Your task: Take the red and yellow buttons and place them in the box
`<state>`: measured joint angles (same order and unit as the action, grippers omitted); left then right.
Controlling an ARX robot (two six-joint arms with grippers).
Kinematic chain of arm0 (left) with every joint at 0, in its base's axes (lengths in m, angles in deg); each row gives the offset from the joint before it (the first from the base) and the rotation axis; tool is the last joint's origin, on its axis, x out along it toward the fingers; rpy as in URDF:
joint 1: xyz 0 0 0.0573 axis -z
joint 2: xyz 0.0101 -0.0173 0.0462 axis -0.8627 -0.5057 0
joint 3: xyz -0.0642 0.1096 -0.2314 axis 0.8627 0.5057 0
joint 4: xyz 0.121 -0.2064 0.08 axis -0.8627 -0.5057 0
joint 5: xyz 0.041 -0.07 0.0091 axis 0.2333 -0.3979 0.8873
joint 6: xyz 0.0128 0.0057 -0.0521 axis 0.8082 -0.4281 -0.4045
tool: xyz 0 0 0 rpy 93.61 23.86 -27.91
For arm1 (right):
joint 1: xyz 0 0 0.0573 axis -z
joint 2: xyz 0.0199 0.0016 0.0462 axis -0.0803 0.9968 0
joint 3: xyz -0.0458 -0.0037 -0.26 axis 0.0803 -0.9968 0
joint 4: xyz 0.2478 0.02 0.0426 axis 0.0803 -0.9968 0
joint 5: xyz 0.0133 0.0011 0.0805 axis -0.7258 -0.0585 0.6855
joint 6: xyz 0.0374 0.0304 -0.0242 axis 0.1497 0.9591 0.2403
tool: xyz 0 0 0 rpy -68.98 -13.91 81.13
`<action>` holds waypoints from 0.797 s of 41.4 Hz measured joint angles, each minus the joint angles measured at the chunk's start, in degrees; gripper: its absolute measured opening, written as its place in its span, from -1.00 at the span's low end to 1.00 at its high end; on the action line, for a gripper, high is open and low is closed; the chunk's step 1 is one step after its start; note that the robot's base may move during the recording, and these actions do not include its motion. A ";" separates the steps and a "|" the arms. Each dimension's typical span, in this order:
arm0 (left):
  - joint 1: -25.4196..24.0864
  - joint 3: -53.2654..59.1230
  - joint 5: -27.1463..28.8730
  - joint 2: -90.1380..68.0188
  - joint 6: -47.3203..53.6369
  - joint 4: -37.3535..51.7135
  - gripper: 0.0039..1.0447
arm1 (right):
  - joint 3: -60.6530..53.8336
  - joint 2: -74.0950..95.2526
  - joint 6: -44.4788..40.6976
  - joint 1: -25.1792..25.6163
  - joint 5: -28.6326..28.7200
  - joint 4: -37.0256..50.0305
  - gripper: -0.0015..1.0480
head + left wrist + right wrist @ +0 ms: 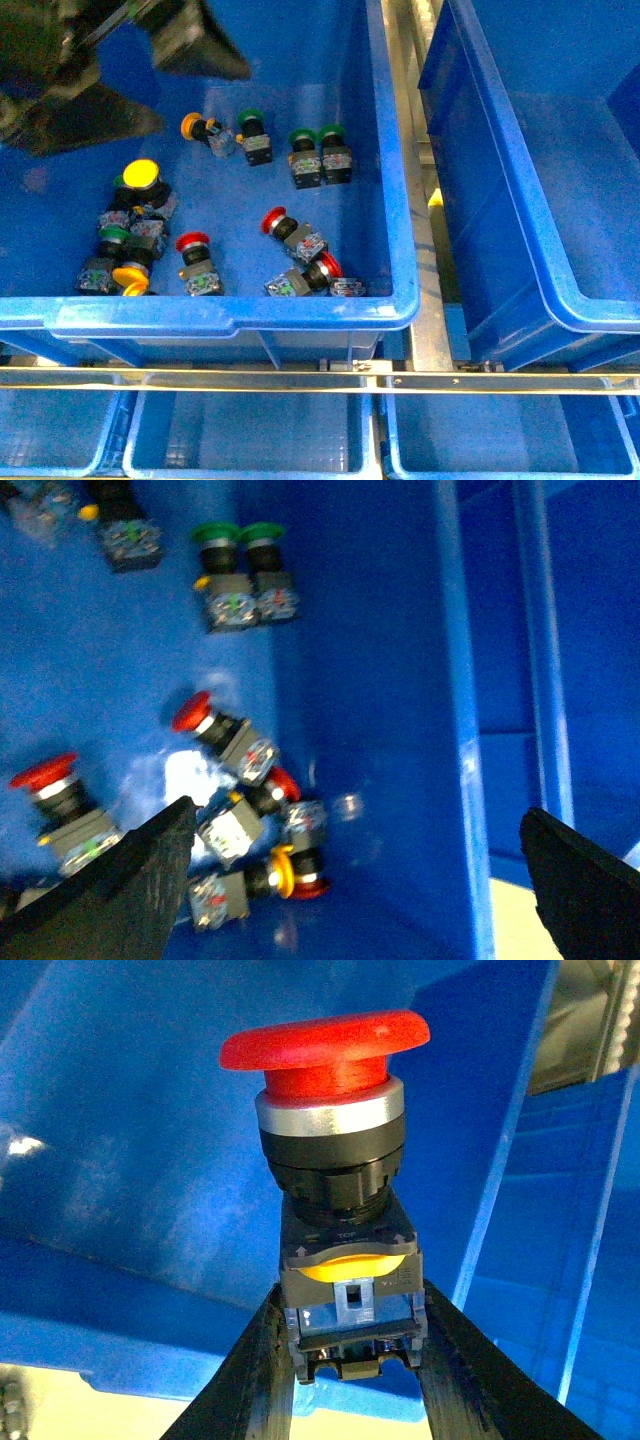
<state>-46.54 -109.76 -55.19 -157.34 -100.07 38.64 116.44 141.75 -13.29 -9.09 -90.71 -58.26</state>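
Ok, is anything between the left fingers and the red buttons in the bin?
Nothing visible does. The left gripper hangs open above the bin floor, and a red button lies uncovered there, though another switch crowds it.

Your left arm is a dark blur, cut off at the frame corner. The left wrist view is smeared. Right gripper's fingers, clamping the red button, run off the edge.
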 joint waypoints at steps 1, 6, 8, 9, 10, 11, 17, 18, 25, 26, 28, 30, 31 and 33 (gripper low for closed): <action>-0.57 1.16 -0.02 0.59 0.61 -0.17 0.85 | -0.35 -0.37 0.20 0.09 -0.22 0.17 -0.49; -2.91 6.27 -0.15 3.26 3.87 -1.09 0.85 | -1.88 -2.05 0.96 0.52 -0.98 1.16 -0.49; -3.61 7.98 -0.11 4.59 4.94 -1.20 0.85 | -2.34 -2.67 1.20 0.76 -1.29 2.03 -0.49; -3.89 8.68 -0.09 5.27 5.27 -1.18 0.85 | -2.54 -2.93 1.25 0.92 -1.46 2.49 -0.49; -4.13 9.38 0.00 6.03 5.57 -1.03 0.85 | -2.73 -3.21 1.42 1.07 -1.60 3.02 -0.49; -4.24 9.68 0.13 6.43 5.77 -0.85 0.85 | -2.82 -3.37 1.46 1.11 -1.64 3.32 -0.49; -3.78 14.71 9.86 9.99 9.44 8.72 0.76 | -4.09 -4.72 2.12 1.84 -2.21 6.95 -0.49; -3.34 16.83 15.06 10.32 11.37 15.17 0.69 | -4.35 -4.87 2.32 1.90 -2.32 7.52 -0.49; -2.58 31.85 35.80 15.12 17.64 46.80 0.21 | -6.84 -5.66 3.17 2.56 -2.54 11.63 -0.49; -2.58 33.09 36.57 16.66 17.97 48.68 0.14 | -7.21 -5.73 3.37 2.62 -2.56 12.22 -0.49; -2.80 35.26 36.92 20.72 18.62 50.18 -0.03 | -8.37 -6.14 4.02 2.95 -2.25 14.01 -0.49; -3.06 36.65 36.48 23.32 18.99 50.27 -0.17 | -9.27 -6.69 4.28 3.13 -2.05 15.30 -0.49; -3.23 37.42 36.13 24.37 19.12 50.25 -0.24 | -9.68 -6.99 4.50 3.21 -1.84 15.96 -0.49; -3.65 38.88 35.28 25.97 19.34 50.01 -0.38 | -10.62 -7.58 4.98 3.30 -1.64 17.18 -0.49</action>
<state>-50.19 -70.88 -19.91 -131.37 -80.73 88.65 105.82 134.17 -8.30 -5.79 -92.35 -41.08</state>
